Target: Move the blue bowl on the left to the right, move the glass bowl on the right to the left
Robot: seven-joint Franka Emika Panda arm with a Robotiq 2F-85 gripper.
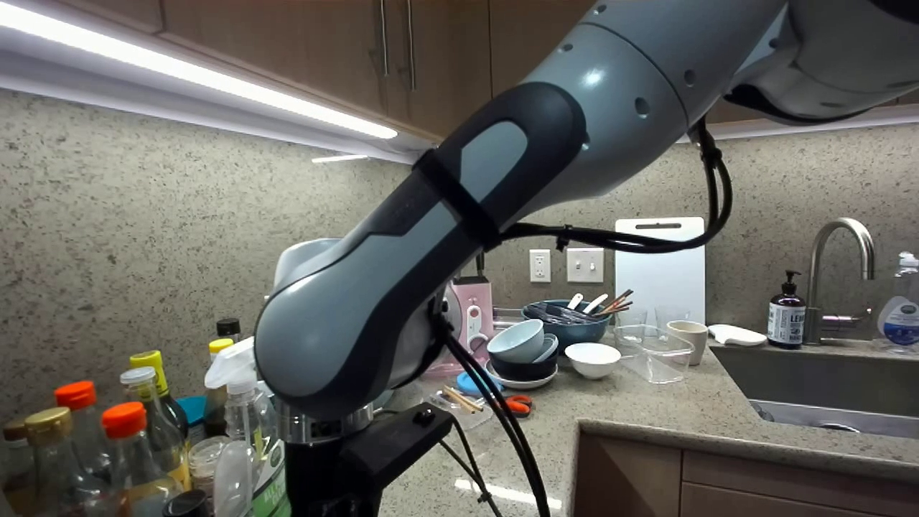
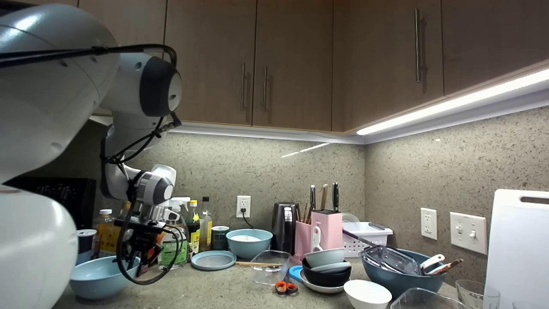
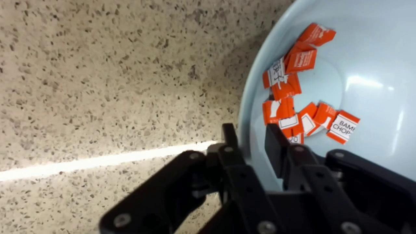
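Observation:
The light-blue bowl [image 2: 101,278] stands on the counter at the left in an exterior view, beside the arm. In the wrist view it fills the right side [image 3: 370,61], with several torn red-and-white paper pieces [image 3: 300,60] in it. My gripper [image 3: 251,136] is open over its rim: one finger is outside the wall, the other inside, with a gap between. The gripper also shows in an exterior view [image 2: 140,253], dark and partly behind cables. Another light-blue bowl [image 2: 250,247] with something white in it stands further back. I cannot make out the glass bowl; it is hidden or out of view.
Bottles [image 2: 194,229] stand behind the gripper. A round blue lid [image 2: 213,260], a clear container [image 2: 271,268], scissors [image 2: 286,288], stacked bowls [image 2: 327,274] and a white bowl [image 2: 367,293] lie to the right. A larger clear container [image 1: 655,352] stands near the sink [image 1: 818,366].

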